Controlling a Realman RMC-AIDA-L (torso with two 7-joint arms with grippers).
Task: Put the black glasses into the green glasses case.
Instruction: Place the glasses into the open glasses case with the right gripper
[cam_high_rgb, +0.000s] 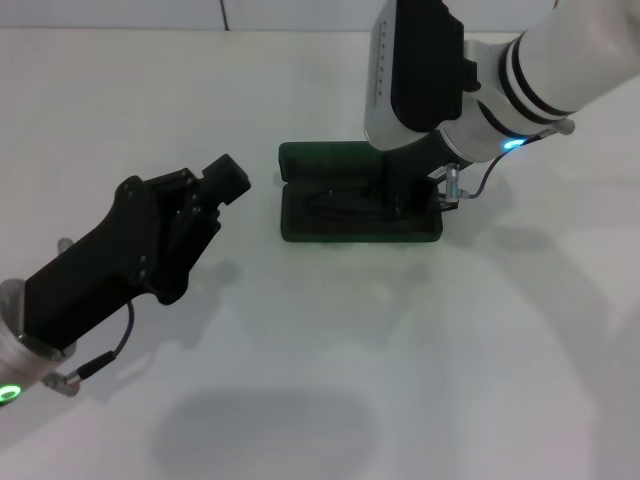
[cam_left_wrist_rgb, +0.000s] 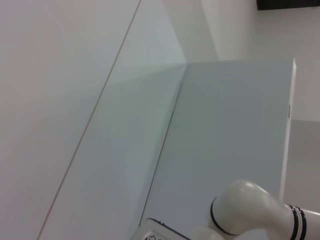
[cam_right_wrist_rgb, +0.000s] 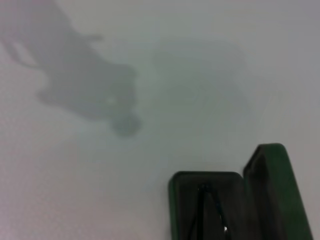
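Black glasses (cam_high_rgb: 335, 203) thin-framed, inside rounded green glasses case (cam_high_rgb: 300, 232) | jaws unclear

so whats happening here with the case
The green glasses case lies open on the white table, and the black glasses sit inside its tray. The right end effector is down over the case's right end, apparently placing or releasing them. The left end effector hangs idle off to the case's left, touching nothing.

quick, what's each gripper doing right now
Left gripper: cannot be told, holding nothing, beside the dark green hinged glasses case.
Right gripper: cannot be told, down over the open case.
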